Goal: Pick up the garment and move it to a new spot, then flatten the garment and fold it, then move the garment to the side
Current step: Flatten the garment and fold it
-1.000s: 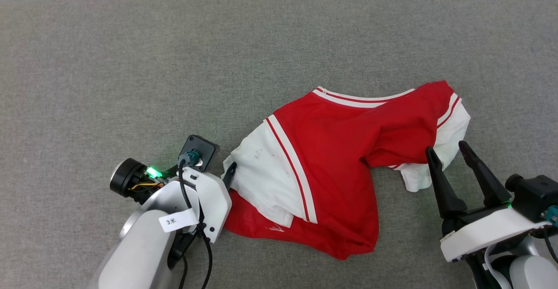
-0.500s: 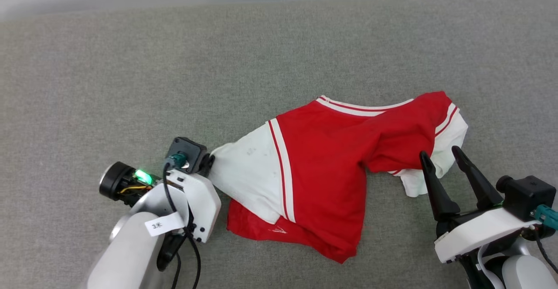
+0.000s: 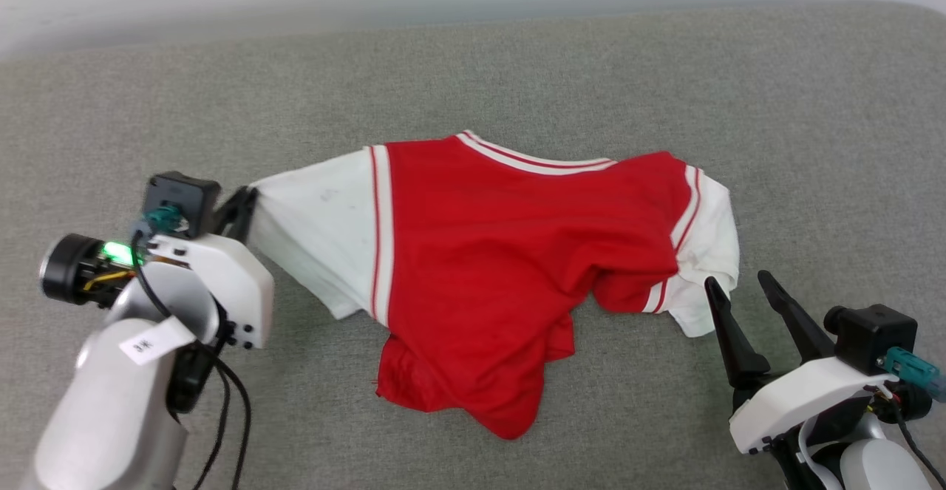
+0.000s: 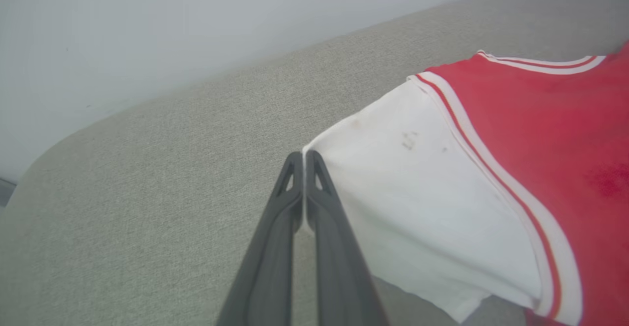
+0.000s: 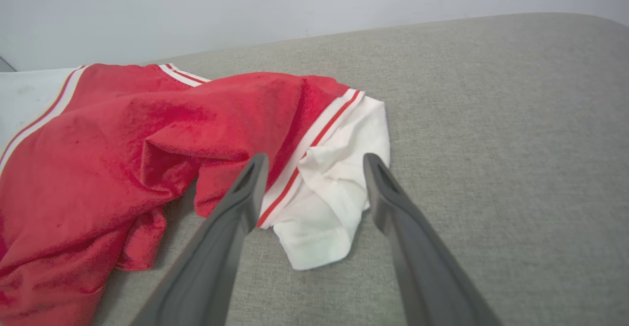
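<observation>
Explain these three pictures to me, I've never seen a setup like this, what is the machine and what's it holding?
This is a two-armed robot; each arm ends in a gripper with two long dark fingers. The wide picture comes from a camera on its head, looking down; the other two come from wrist cameras looking along the fingers. On the grey fabric surface lies a red T-shirt with white sleeves, partly crumpled. The left gripper is shut on the edge of one white sleeve, which looks stretched out. The right gripper is open near the other sleeve, holding nothing.
</observation>
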Controlling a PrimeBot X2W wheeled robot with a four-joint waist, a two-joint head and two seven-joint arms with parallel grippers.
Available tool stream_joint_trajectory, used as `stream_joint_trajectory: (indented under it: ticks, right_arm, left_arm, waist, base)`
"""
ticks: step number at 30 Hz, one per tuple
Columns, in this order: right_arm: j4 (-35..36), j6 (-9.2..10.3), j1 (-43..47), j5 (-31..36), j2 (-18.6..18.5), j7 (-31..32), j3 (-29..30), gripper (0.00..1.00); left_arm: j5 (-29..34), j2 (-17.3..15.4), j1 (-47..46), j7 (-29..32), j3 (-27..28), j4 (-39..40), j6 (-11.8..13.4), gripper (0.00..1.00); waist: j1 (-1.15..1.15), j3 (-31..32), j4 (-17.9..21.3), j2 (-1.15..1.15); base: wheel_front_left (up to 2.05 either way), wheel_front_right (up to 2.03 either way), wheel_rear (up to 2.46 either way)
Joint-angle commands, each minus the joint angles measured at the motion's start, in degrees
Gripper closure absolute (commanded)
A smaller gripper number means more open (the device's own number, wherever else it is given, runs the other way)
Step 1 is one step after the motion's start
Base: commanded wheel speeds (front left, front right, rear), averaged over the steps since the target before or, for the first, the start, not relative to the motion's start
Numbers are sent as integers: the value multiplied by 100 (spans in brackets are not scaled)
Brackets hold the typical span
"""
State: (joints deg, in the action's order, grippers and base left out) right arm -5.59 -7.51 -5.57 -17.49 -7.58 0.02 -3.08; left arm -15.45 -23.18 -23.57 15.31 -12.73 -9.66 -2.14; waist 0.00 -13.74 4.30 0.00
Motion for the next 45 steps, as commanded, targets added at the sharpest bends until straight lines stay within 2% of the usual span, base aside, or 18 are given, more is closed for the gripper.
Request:
stream_joint_trajectory:
  ticks: [1,7,12,13,15,23,28,34,41,45]
  right_arm:
    - [-7,4,-49,49,27,14,11,0]
    - [-32,4,-139,115,64,45,126,0]
    - [-54,4,-180,154,92,65,151,0]
    - [-61,4,-191,165,97,71,156,0]
    - [-73,4,-220,175,98,90,154,0]
    - [-106,4,-173,207,29,143,202,0]
    - [-118,4,-41,187,-11,180,235,0]
    - [-115,4,126,157,-30,257,300,0]
    - [-13,4,358,140,-31,401,345,0]
    - [43,4,428,127,-43,476,359,0]
  left_arm:
    - [-35,-73,-102,11,65,-46,32,100]
    - [-175,-312,-236,120,308,-503,43,100]
    - [-289,-318,-269,126,275,-958,-77,100]
    - [-277,-309,-280,81,267,-1022,-74,78]
    - [-194,-305,-297,-72,225,-1159,-31,0]
    - [-11,-115,-314,-1083,91,-1324,50,0]
    - [-3,114,40,-2016,42,-1016,109,0]
    - [-15,380,634,-2731,-47,-483,229,0]
    - [5,756,1530,-3037,27,453,534,0]
    - [103,952,1904,-3058,130,900,581,0]
  waist:
    - [0,-67,33,0]
    - [0,-289,54,0]
    - [0,-415,30,0]
    - [0,-427,18,0]
    - [0,-438,-10,0]
    - [0,-140,-206,0]
    - [0,244,-335,0]
    - [0,623,-464,0]
    - [0,903,-619,0]
    - [0,979,-677,0]
  base:
    - [0,0,0]
    - [0,0,0]
    - [0,0,0]
    - [0,0,0]
    - [0,0,0]
    - [0,0,0]
    - [0,0,0]
    - [0,0,0]
    - [0,0,0]
    - [0,0,0]
